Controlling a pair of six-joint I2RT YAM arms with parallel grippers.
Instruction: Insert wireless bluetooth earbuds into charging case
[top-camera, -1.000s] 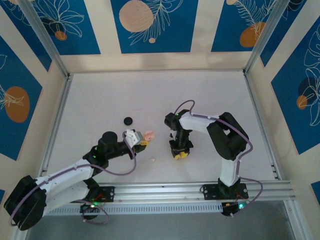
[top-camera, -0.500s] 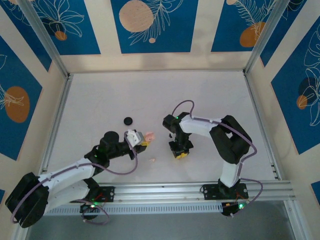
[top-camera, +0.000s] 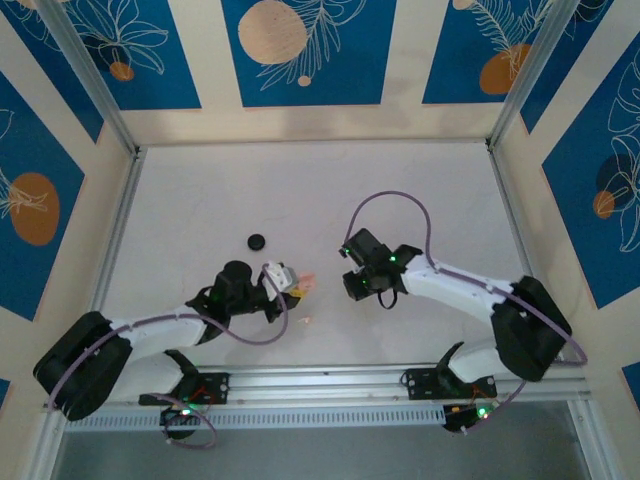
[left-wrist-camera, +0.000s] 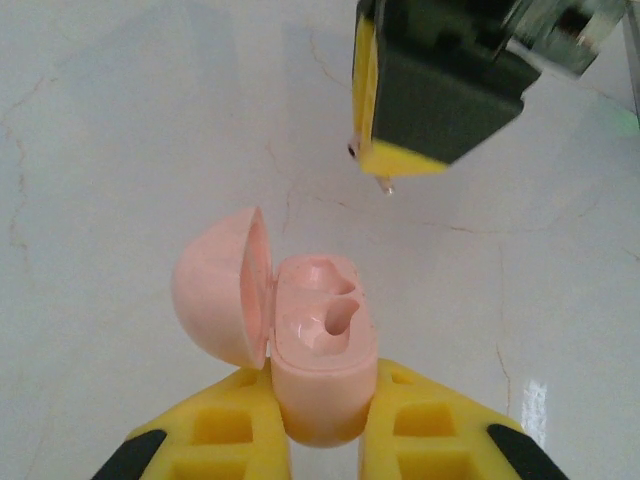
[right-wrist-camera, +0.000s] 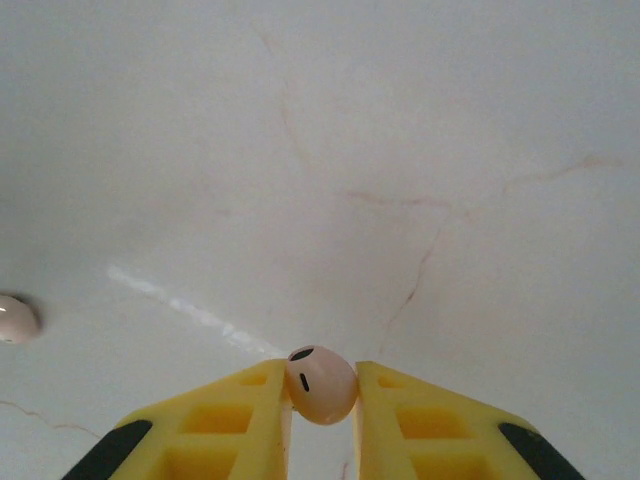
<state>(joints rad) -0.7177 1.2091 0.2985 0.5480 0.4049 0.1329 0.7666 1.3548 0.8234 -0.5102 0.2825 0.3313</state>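
Left pincer (left-wrist-camera: 320, 405) clamped the open pink case (left-wrist-camera: 315, 335); right pincer (right-wrist-camera: 322, 402), clamped on a pink earbud (right-wrist-camera: 320, 383), needed aligning above it

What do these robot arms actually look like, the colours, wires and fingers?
Both have white tube-like links between chunky black joints: see the left arm and the right arm. A thin purple cable loops along each one, and small green lights glow on the joints. Each arm ends in two blocky yellow fingers with square hollows and black outer corners.
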